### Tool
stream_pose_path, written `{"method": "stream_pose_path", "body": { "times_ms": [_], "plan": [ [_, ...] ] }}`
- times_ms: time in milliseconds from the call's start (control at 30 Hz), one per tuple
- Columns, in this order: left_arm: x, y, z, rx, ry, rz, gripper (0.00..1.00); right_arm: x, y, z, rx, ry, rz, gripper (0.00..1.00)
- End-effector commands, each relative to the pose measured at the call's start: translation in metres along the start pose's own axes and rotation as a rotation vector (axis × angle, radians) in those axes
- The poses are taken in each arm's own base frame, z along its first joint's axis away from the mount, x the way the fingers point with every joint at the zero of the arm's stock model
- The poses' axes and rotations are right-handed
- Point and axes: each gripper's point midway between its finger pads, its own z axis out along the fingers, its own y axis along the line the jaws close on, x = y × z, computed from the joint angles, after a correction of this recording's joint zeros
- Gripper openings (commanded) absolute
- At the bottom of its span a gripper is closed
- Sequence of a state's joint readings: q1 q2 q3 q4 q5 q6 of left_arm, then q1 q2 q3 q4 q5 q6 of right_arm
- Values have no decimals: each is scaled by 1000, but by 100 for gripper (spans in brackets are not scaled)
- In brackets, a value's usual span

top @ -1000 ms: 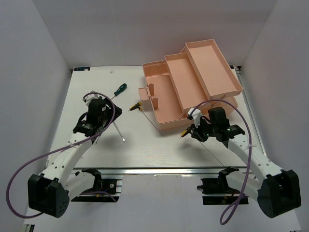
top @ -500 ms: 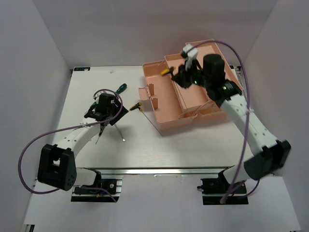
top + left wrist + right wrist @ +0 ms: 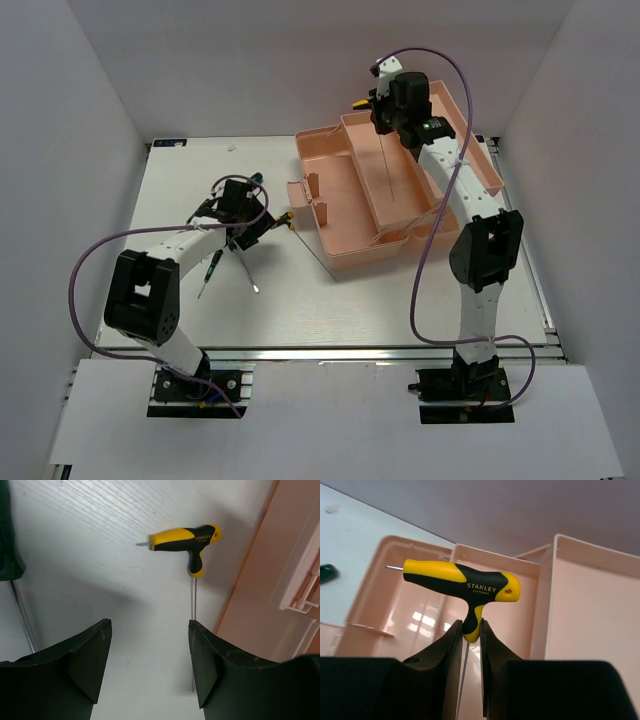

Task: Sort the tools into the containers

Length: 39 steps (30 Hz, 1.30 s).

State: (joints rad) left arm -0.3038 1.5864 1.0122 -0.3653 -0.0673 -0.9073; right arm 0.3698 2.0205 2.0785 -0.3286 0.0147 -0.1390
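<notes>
While the right pincer [image 3: 471, 635] clamps a long thin key [image 3: 462, 582], yellow-black T-handle uppermost, left pincer [image 3: 150, 630] spread wide.

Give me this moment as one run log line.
right gripper: shut on yellow-and-black T-handled metal key, held above salmon-pink plastic toolbox | left gripper: open, facing second T-handled key lying on white table

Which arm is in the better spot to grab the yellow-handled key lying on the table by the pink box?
Left: the left gripper hovers open over that key; the right gripper is shut on the other key above the toolbox.
</notes>
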Motion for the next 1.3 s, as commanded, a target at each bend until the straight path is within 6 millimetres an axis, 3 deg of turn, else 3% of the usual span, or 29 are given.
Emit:
{"method": "stream_pose_path", "body": {
  "times_ms": [0, 67, 100, 167, 267, 433, 533, 600, 633, 867, 967, 1267],
  "plan": [
    [-8, -26, -3, 43, -13, 11, 72, -12, -21, -3, 54, 2, -63, 0],
    [-3, -32, 1, 40, -4, 26, 72, 5, -15, 0, 27, 48, -71, 4],
    [-3, -37, 8, 36, 1, 32, 72, 21, -13, 2, 19, 83, -76, 22],
    [4, -42, 20, 14, 20, 45, 72, 31, -9, 0, 2, 100, -78, 41],
    [13, -36, 34, -60, 48, 22, 72, 23, -8, -11, -6, 81, -73, 56],
    [18, -36, 57, -113, 76, -26, 72, -5, 3, -55, -123, -15, -31, 68],
    [19, -38, 67, -125, 79, -41, 71, -4, 8, -84, -181, -53, -15, 69],
    [21, -41, 73, -120, 85, -49, 71, -14, 9, -103, -181, -105, -11, 69],
    [21, -44, 78, -117, 86, -51, 70, 1, 13, -103, -195, -81, -5, 68],
    [16, -58, 95, -148, 68, -45, 66, 23, 19, -121, -207, -57, 36, 69],
    [15, -50, 100, -237, 67, -18, 58, 20, 14, -127, -200, -67, 66, 68],
    [38, 2, 87, -446, 125, 87, 31, 5, -2, -140, -177, -114, 123, 68]
  ]
}}
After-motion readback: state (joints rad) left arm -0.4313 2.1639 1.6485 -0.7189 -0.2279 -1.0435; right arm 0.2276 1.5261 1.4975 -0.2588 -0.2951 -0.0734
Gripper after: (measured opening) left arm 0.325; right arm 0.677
